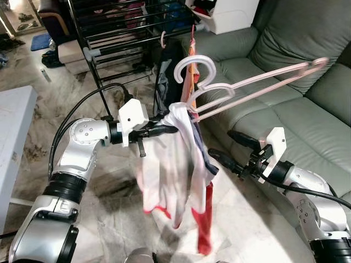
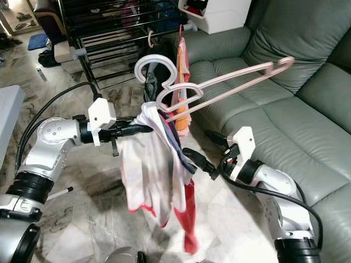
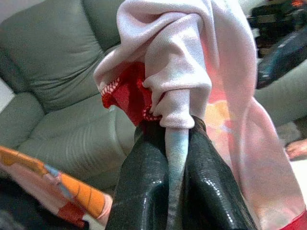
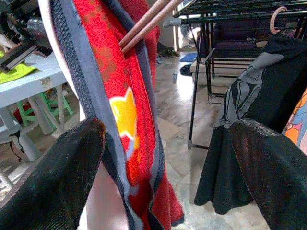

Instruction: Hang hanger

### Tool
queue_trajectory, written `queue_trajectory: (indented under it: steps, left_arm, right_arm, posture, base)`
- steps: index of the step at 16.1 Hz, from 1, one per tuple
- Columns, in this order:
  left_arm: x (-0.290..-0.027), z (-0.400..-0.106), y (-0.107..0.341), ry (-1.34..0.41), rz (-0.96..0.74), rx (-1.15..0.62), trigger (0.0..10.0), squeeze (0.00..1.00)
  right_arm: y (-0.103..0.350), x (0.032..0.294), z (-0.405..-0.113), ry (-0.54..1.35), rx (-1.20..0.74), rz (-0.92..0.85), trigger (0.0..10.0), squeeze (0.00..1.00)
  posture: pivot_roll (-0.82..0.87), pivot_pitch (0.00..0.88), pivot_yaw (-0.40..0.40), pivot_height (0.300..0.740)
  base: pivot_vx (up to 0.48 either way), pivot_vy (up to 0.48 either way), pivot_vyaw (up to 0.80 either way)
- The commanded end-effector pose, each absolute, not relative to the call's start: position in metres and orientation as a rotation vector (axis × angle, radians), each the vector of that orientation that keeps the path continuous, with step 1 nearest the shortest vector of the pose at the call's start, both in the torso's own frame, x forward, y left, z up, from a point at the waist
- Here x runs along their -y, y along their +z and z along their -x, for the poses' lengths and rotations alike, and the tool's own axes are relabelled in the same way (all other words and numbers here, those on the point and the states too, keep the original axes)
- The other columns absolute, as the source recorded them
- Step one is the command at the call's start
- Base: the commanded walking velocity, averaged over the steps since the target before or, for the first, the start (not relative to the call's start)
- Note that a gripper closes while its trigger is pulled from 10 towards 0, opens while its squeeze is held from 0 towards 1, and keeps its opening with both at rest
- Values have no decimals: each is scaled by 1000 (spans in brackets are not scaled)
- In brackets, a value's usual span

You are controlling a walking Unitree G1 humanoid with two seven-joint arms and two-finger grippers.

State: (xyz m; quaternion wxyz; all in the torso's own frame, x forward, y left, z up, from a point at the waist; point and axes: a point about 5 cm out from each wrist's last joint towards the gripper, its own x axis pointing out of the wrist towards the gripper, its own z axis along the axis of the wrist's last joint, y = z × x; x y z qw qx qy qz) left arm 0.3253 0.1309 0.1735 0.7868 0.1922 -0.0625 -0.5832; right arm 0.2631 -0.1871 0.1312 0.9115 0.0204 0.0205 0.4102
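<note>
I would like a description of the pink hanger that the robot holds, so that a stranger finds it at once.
Start from the grey-green sofa and the black drying rack beside it. In front of them, the left pincer is shut on a white and red garment bunched at a pale pink hanger. Unlike the clothes hung on the rack, this hanger lies tilted in the air, its hook free.

Two pink hangers (image 1: pixel 247 87), one drying rack (image 1: pixel 126 27), one green sofa (image 1: pixel 307 98), two tools.

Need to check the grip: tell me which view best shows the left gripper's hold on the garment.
Left wrist view: the left gripper is shut on the white-and-red garment, close up. Both eye views show that pinch from a distance, beside the pink hanger.
</note>
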Motion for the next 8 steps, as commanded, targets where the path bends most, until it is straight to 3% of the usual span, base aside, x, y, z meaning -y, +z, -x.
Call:
queue_trajectory:
  steps: [1,2,8]
  left_arm:
    - [-133,-323,176,-1268,-423,139,0,0]
    - [-134,-320,170,-1284,-456,121,0,0]
    - [-124,-312,182,-1318,-423,161,0,0]
  right_arm:
    - [138,188,-265,843,3,-58,10000,0]
    - [147,189,-268,824,50,-127,10000,0]
    - [128,188,-268,794,-12,-80,10000,0]
  posture:
    - [-27,0,64,740]
    - [-26,0,63,740]
    - [-26,13,60,740]
  base:
    - [0,0,0]
    - [0,0,0]
    - [0,0,0]
